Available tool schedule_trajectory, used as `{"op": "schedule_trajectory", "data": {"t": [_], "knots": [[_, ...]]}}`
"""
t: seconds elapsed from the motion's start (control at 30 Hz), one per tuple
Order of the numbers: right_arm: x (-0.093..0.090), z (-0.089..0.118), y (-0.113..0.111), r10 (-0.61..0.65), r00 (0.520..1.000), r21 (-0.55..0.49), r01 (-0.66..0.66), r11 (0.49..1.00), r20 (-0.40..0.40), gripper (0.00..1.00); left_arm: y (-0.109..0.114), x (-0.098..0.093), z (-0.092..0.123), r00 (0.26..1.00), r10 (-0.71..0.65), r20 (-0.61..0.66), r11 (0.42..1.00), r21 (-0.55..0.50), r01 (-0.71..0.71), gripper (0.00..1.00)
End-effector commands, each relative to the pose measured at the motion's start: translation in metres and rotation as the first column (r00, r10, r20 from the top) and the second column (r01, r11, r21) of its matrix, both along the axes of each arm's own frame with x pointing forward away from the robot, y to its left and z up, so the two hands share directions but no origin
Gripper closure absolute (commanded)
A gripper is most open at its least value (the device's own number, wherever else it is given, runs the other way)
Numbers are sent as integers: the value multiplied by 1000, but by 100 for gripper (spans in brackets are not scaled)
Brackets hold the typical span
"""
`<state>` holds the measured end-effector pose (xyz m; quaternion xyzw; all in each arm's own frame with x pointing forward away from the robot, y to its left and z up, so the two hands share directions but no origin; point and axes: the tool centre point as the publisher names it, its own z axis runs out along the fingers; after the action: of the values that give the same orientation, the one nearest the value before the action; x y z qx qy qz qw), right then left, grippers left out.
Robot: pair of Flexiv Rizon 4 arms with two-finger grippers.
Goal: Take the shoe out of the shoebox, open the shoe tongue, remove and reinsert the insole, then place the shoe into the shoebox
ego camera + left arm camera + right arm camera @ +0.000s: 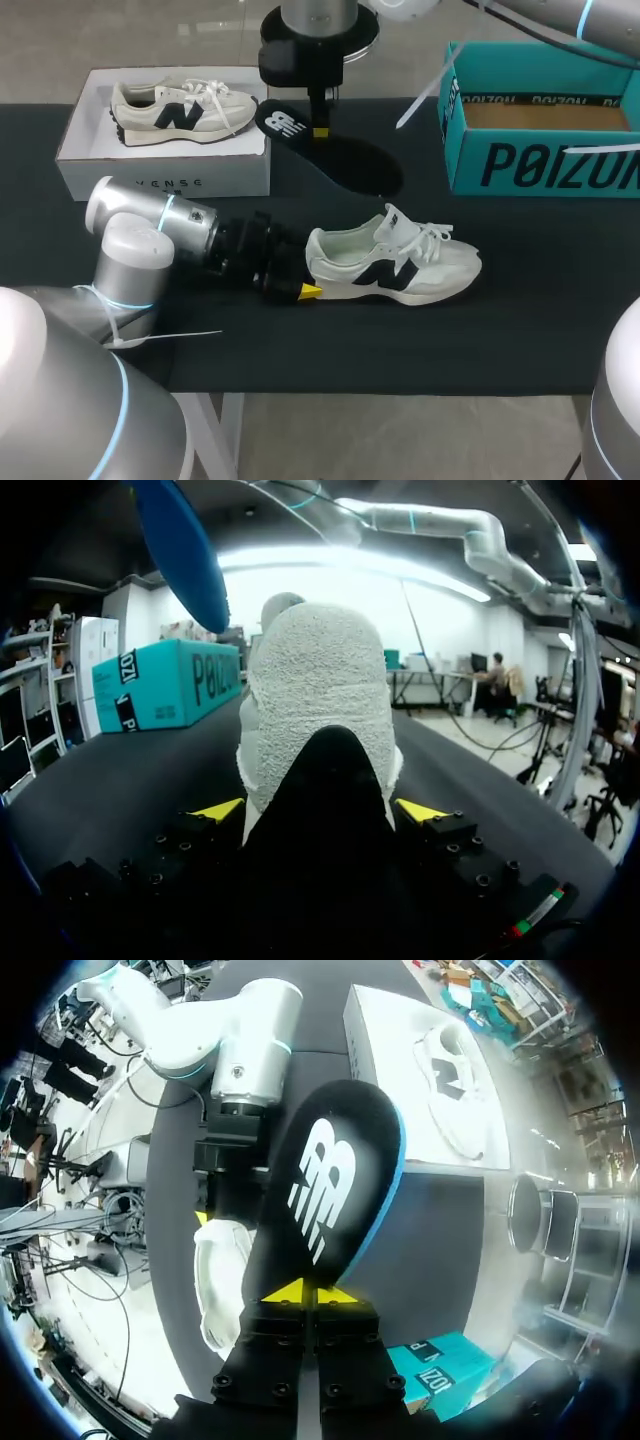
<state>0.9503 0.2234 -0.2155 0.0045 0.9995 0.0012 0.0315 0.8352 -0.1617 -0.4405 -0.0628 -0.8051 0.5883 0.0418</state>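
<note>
A white sneaker (395,265) with a dark logo stands upright on the black table, toe to the right. My left gripper (300,290) is at its heel. In the left wrist view the heel (315,680) fills the gap of the gripper (320,810), and both yellow tips press its sides. My right gripper (320,130) hangs over the back middle of the table, shut on the middle of a black insole (330,150). In the right wrist view the gripper (310,1295) pinches the insole (330,1190) above the sneaker (220,1280). The insole's blue underside (185,550) shows above the sneaker.
A white shoebox (160,170) at the back left holds a second sneaker (180,110). A teal box (540,150) stands open at the back right. The white box (380,1050) and teal box (440,1370) also show in the right wrist view.
</note>
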Motion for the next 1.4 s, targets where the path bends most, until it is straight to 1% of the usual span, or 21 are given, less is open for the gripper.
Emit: {"op": "schedule_trajectory", "data": {"t": [0.03,0.1,0.17,0.23,0.27,0.3,0.37,0.4,0.43,0.47,0.53,0.6,0.63,0.67,1.23,1.27,1.3,1.33,1.37,1.4], "knots": [[-16,15,-18,-77,997,159,72,985,24,100,-1,0,-7,1000,-1,0,1000,2,1,100],[-30,24,-31,-124,991,259,109,960,41,100,-1,0,-7,1000,-1,0,1000,2,1,100],[-44,33,-42,-163,983,422,113,900,85,100,-1,0,-7,1000,-1,0,1000,2,1,100],[-60,40,-53,-198,972,519,104,848,128,100,-1,0,-7,1000,-1,0,1000,2,1,100],[-67,43,-60,-228,964,545,120,830,134,100,-1,0,-7,1000,-1,0,1000,2,1,100],[-75,45,-68,-255,954,607,109,787,160,100,-1,0,-7,1000,-1,0,1000,2,1,100],[-90,47,-83,-328,927,666,130,735,181,100,-1,0,-7,1000,-1,0,1000,2,1,100],[-98,47,-92,-348,916,709,110,696,199,100,-1,0,-7,1000,-1,0,1000,2,1,100],[-105,46,-99,-380,903,741,114,662,199,100,-1,0,-7,1000,-1,0,1000,2,1,100],[-111,45,-104,-409,886,758,110,643,218,100,-1,0,-7,1000,-1,0,1000,2,1,100],[-120,44,-113,-429,872,793,83,604,236,100,-1,0,-7,1000,-1,0,1000,2,1,100],[-129,43,-117,-447,849,820,30,571,281,100,-1,0,-7,1000,-1,0,1000,2,1,100],[-132,43,-120,-453,843,830,15,558,290,100,-1,0,-7,1000,-1,0,1000,2,1,100],[-134,42,-121,-445,837,836,-25,548,317,100,-1,0,-7,1000,-1,0,1000,2,1,100],[-134,42,-121,-445,837,836,-25,548,317,100,-1,0,-7,1000,-1,0,1000,2,1,100],[-133,43,-120,-458,840,860,-20,509,290,100,-1,0,-7,1000,-1,0,1000,2,1,100],[-132,43,-119,-460,844,875,-23,484,276,100,-1,0,-7,1000,-1,0,1000,2,1,100],[-132,46,-119,-484,838,900,-21,434,253,100,-1,0,-7,1000,-1,0,1000,2,1,100],[-132,50,-119,-498,844,932,-6,362,198,100,-1,0,-7,1000,-1,0,1000,2,1,100],[-134,54,-119,-495,852,947,0,323,169,100,-1,0,-7,1000,-1,0,1000,2,1,100]]}}
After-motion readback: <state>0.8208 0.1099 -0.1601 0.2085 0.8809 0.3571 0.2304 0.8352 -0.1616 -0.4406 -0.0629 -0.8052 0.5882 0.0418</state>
